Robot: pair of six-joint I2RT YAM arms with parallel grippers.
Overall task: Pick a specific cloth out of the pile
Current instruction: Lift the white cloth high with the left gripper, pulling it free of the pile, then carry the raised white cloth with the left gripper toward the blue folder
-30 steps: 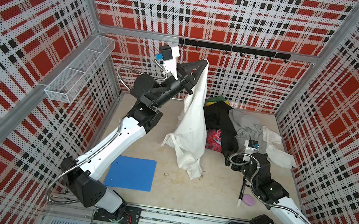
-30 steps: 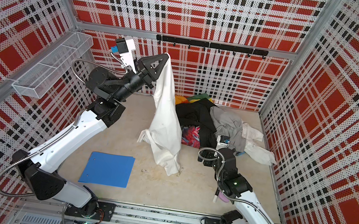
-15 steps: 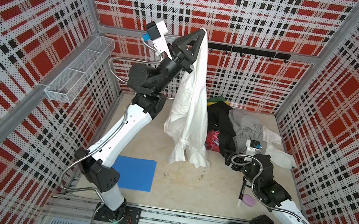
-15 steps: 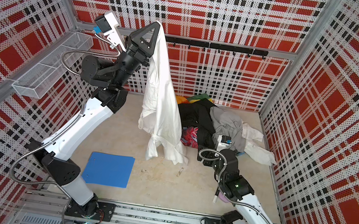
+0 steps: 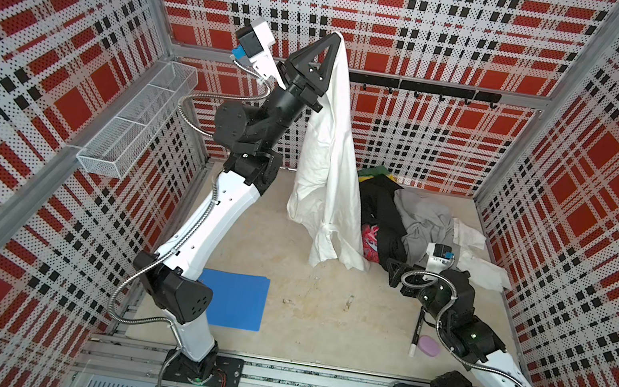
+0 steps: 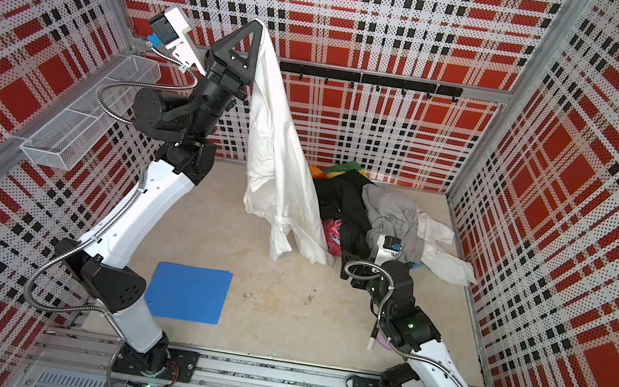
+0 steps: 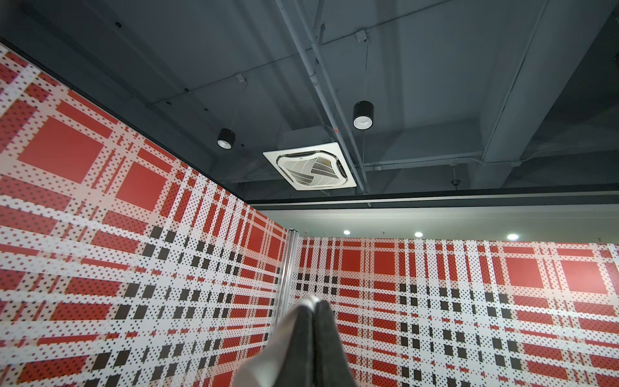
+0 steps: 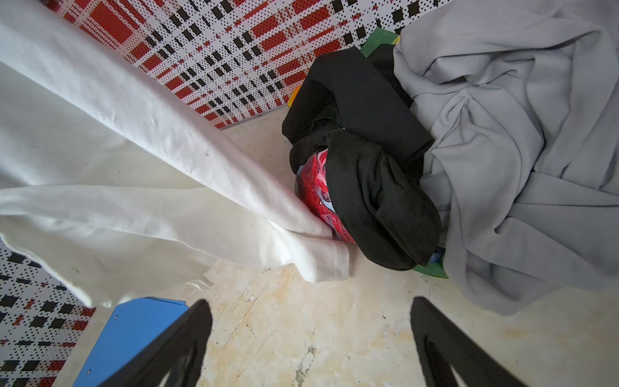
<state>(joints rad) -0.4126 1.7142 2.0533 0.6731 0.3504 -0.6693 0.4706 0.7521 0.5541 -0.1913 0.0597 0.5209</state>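
Observation:
The cloth (image 5: 328,172) (image 6: 277,172), a long white shirt-like garment, hangs from my left gripper (image 5: 334,36) (image 6: 259,24), which is raised high near the back wall and shut on its top edge. In the left wrist view the pads (image 7: 330,335) are pressed together with a pale fold of the cloth (image 7: 268,351) beside them. The cloth's lower hem (image 8: 321,264) reaches the floor beside the pile (image 5: 413,219) (image 6: 384,215) (image 8: 502,150) of black, grey, red-patterned and coloured cloths. My right gripper (image 5: 392,269) (image 6: 346,270) (image 8: 310,311) sits low in front of the pile, open and holding nothing.
A blue mat (image 5: 236,301) (image 6: 189,293) (image 8: 134,335) lies on the floor at front left. A wire basket (image 5: 133,124) hangs on the left wall and a black hook rail (image 5: 421,88) on the back wall. A pen (image 5: 416,333) and a purple object (image 5: 428,346) lie beside the right arm.
My left arm has lifted the white cloth much higher and straighter, so most of it now hangs clear of the floor. The right arm has barely moved.

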